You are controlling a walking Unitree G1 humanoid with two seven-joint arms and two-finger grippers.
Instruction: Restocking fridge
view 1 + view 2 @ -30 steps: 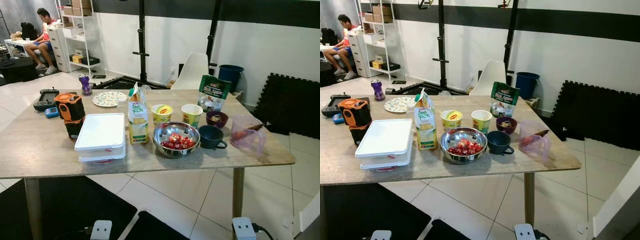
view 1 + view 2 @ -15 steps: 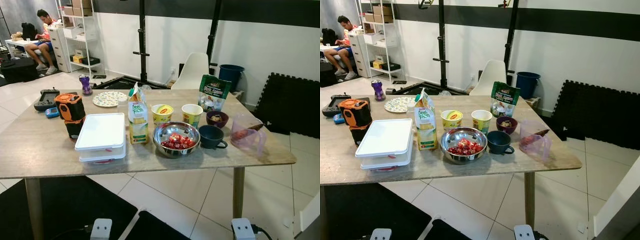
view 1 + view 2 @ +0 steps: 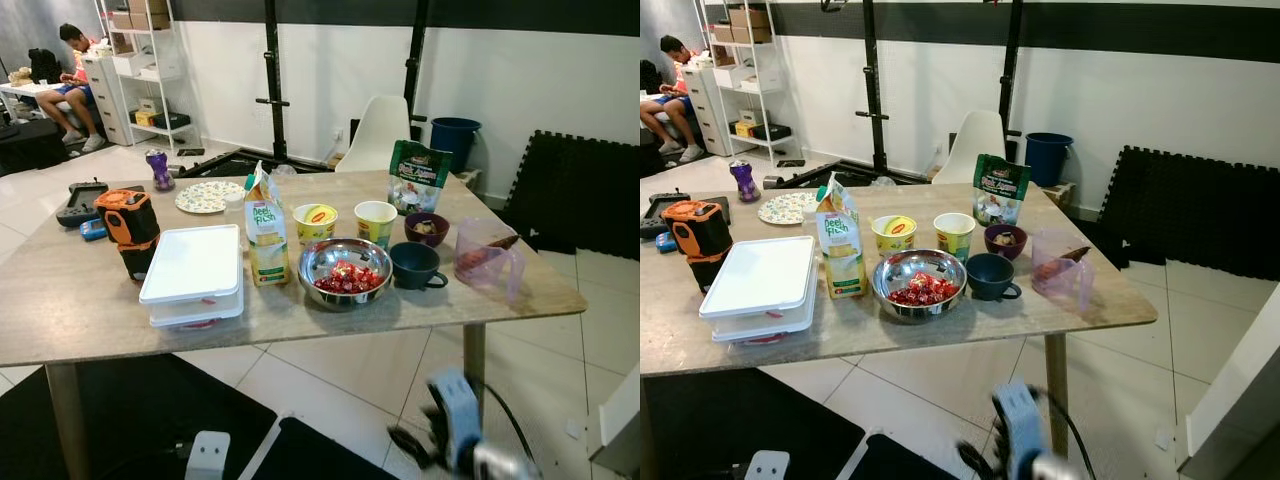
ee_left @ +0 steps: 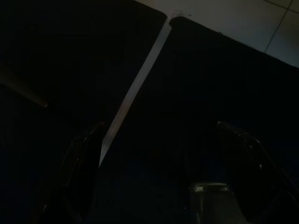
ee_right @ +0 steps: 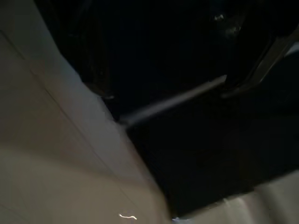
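Ahead, well above both tools: table with milk carton upright. Right tool blurred, state untellable; left tool spread, empty.

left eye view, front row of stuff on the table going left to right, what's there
white lidded container → juice carton → steel bowl of red pieces → dark blue mug → clear pink jug

Behind the wooden table stand a white chair and a blue bin, with a seated person far beyond its left end.
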